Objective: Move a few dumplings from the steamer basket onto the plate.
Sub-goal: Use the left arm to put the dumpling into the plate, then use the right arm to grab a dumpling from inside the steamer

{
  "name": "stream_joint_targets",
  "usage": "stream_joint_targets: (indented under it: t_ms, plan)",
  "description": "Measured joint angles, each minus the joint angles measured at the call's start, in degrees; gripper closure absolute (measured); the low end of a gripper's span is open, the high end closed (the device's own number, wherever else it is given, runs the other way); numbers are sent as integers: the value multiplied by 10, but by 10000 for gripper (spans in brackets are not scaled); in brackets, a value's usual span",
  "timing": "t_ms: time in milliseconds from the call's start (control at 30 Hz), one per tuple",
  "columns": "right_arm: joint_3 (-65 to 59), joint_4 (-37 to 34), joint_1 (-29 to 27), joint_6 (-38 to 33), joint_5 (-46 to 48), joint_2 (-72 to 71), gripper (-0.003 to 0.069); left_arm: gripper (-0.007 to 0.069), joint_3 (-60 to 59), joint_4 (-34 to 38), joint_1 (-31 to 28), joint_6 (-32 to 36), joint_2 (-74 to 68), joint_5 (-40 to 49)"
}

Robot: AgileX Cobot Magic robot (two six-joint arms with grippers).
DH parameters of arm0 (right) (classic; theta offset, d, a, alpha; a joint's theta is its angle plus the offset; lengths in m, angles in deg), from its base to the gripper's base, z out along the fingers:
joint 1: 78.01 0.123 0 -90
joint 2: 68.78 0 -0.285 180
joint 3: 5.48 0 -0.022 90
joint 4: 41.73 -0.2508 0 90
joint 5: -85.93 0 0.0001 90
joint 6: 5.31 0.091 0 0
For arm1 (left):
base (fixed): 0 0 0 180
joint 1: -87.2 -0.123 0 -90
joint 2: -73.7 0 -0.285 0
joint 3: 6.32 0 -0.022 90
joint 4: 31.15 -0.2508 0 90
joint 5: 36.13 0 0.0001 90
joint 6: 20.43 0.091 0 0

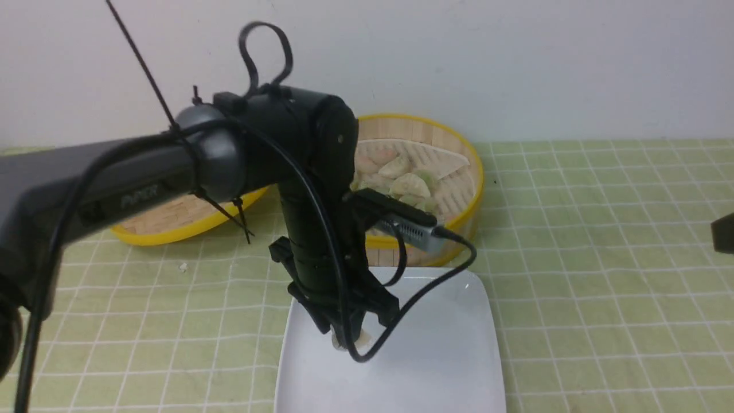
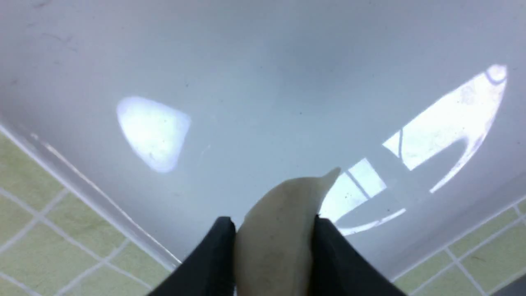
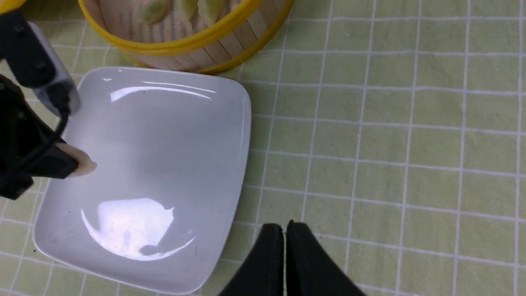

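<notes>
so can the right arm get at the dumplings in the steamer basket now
Probably yes, once opened: the shut right claw hangs over green checked cloth, nothing between it and the pale dumplings in the yellow-rimmed bamboo steamer basket; the left claw is down over the glossy white square plate.

The only legible marking is a faint, tone-on-tone word, apparently "PIPER", in slanted capitals. It stands on the dark side of the left arm (image 1: 114, 178), just beside its grey joint (image 1: 215, 152), in the front view.
</notes>
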Motion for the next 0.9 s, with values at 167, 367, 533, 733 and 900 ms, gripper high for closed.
stream_joint_targets:
  t_ms: [167, 367, 533, 733, 900]
  plan:
    - [10, -40, 0, -48, -7, 19, 659, 334, 0, -9, 6, 0, -17, -4]
    - [80, -101, 12, -108, -6, 125, 659, 205, 29, -14, 8, -17, -15, -4]
    - [161, -81, 62, -109, -10, 218, 659, 481, 24, -37, 8, -54, 35, -4]
    - [283, -23, 114, -70, -29, 365, 634, 626, -24, -96, 8, -127, 208, 1]
    - [396, 10, 151, -52, -32, 500, 531, 631, -104, -107, 8, -189, 385, -2]
